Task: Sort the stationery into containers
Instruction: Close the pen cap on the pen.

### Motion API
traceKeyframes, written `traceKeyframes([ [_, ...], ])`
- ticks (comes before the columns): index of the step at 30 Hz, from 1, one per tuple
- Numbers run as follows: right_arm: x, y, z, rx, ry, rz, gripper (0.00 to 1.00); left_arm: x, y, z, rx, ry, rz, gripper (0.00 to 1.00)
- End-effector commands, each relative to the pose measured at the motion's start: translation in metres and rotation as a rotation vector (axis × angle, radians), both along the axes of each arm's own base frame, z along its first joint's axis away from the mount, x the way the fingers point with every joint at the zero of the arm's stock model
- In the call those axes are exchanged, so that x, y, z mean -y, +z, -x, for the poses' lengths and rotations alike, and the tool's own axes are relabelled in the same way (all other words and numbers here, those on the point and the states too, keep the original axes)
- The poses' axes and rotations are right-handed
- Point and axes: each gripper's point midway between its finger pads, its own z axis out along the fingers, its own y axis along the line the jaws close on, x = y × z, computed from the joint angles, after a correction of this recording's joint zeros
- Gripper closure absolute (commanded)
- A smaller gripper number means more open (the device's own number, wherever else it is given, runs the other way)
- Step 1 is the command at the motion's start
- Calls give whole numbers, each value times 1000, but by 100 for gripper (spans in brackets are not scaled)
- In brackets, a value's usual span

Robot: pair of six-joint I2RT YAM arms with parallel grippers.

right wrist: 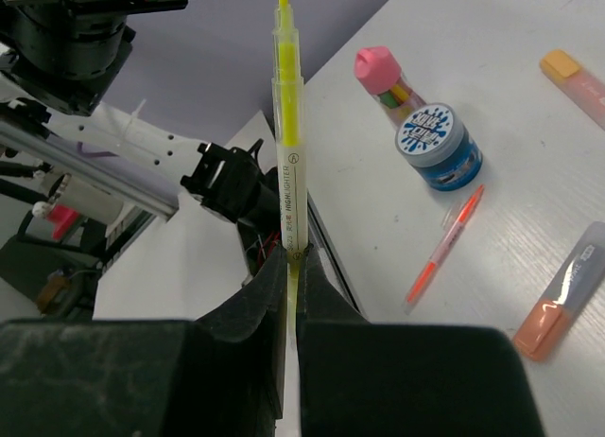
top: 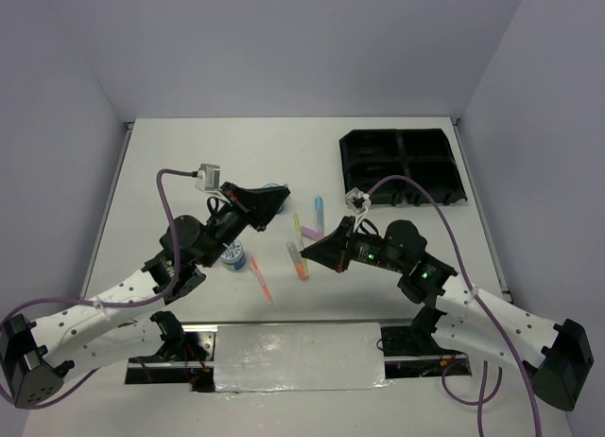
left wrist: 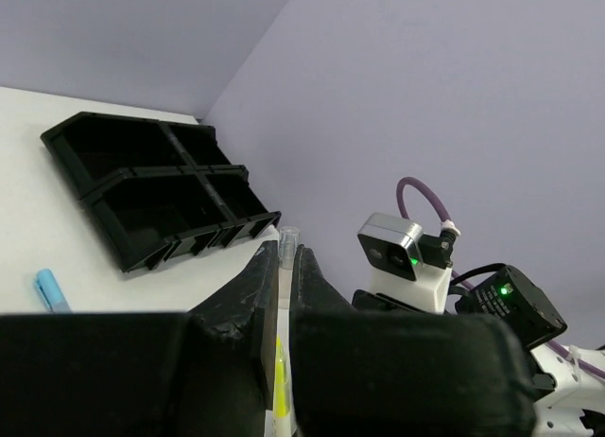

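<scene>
Right gripper (right wrist: pixel 291 263) clamped on yellow highlighter (right wrist: pixel 288 144). Left gripper (left wrist: pixel 285 257) narrow, apparently on a small clear cap-like piece. Step judged: transport. Next: carry to tray (top: pixel 405 163), two o'clock; release over a compartment.

The right gripper (right wrist: pixel 291 257) has fingers of matt black plastic, a little rough at the edges. Between them, the yellow highlighter (right wrist: pixel 286 125) is of clear glossy plastic, and its colour shows through. To the right of this gripper the worktop (right wrist: pixel 501 30) looks white and matt, with fine straight grooves. The blue tub (right wrist: pixel 437 146) there has a shiny printed lid. Beyond the left gripper (left wrist: pixel 284 262), the black tray (left wrist: pixel 104 196) is smooth plastic with a dull shine.
</scene>
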Motion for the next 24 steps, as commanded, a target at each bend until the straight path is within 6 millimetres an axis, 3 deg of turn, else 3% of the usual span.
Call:
traceKeyframes([
  [1,-7,23,8,54,47,-62,100,-5,28,11,128,-25,65,100],
  [11,-10,29,-4,77,9,-43,100,2,26,12,131,-55,70,100],
  [24,-7,41,-1,107,13,-61,100,4,15,7,104,-45,60,100],
])
